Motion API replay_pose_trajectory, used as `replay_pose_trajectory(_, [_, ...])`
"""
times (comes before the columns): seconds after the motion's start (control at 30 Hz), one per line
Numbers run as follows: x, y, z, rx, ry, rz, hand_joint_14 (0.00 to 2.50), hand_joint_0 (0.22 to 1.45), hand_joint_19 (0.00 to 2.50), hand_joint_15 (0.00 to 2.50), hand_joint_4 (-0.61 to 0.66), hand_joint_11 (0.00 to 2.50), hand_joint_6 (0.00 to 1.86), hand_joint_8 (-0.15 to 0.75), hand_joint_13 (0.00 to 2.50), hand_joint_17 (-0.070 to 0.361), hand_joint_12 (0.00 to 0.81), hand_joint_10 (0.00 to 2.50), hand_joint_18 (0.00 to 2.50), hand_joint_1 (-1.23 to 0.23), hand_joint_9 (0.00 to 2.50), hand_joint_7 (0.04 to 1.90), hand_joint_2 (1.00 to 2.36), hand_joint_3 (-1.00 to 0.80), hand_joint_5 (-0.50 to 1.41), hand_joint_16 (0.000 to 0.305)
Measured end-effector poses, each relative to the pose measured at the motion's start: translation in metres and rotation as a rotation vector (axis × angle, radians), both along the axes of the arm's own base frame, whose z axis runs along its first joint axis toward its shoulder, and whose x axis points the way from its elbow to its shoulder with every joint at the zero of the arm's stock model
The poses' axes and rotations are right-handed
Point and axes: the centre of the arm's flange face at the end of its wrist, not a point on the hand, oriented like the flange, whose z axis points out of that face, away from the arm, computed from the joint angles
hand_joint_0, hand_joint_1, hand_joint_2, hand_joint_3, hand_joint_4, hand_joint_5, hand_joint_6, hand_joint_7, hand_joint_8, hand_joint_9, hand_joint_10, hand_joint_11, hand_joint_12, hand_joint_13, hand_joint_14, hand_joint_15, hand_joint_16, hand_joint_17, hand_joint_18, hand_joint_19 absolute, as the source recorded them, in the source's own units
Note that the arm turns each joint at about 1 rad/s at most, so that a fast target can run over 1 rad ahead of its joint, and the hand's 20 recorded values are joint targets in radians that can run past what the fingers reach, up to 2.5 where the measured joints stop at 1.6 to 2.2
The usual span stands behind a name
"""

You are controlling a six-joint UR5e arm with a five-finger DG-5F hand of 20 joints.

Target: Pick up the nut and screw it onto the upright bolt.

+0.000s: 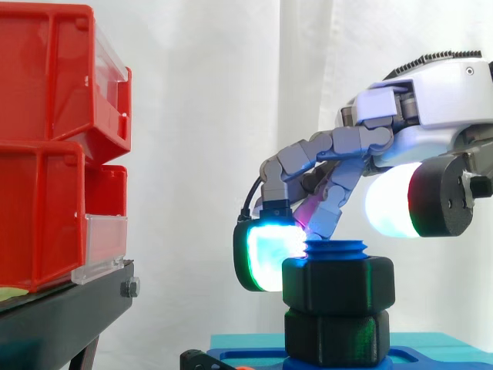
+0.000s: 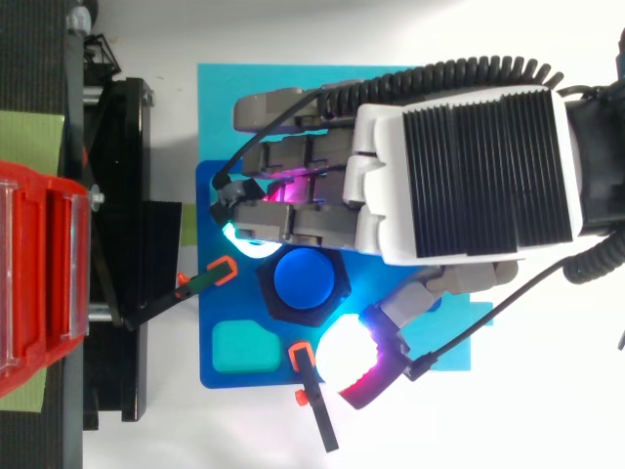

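The nut [image 1: 337,284] already sits on the upright bolt [image 1: 336,248], with a few blue threads showing above it and a black hex base [image 1: 335,335] just below. The hand [image 1: 420,108] hangs over it, fingers curled down around the nut. One glowing pad [image 1: 269,254] presses its upper edge, while the thumb pad [image 1: 389,202] rides higher, apart from it. Pushed from one side only, the nut could tilt and jam on the threads, or the pad could slip off a corner and turn nothing.

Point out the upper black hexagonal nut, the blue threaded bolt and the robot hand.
upper black hexagonal nut [image 1: 339,287]: side view, front face.
blue threaded bolt [image 2: 305,277]: top view, round top end.
robot hand [image 2: 469,166]: top view, ribbed back.
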Motion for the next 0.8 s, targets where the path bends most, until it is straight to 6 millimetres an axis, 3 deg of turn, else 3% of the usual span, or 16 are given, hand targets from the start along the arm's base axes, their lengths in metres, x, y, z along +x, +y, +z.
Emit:
replay_pose_trajectory(0.2, [0.0,-0.005,0.0,0.0,0.001,-0.005,0.0,0.48,0.0,0.0,0.17,0.0,0.5,0.241,0.78,0.065,0.214,0.0,0.38,-0.27,0.89,1.53,1.0,-0.5,0.01,0.029])
replay_pose_trajectory(0.27, [-0.001,-0.006,0.0,0.0,0.001,-0.006,0.0,0.48,0.0,0.0,0.13,0.0,0.52,0.251,0.79,0.065,0.21,0.0,0.4,-0.28,0.94,1.65,1.0,-0.5,0.02,0.029])
replay_pose_trajectory(0.7, [-0.003,-0.017,-0.001,-0.003,0.011,-0.013,0.0,0.48,0.0,0.0,0.09,0.0,0.62,0.255,0.87,0.061,0.197,0.0,0.47,-0.28,1.03,1.49,1.0,-0.5,0.01,0.027])
replay_pose_trajectory(0.8, [-0.003,-0.019,-0.001,-0.003,0.01,-0.015,0.0,0.48,0.0,0.0,0.11,0.0,0.56,0.257,0.87,0.061,0.198,0.0,0.48,-0.28,1.02,1.62,1.0,-0.5,0.02,0.027])
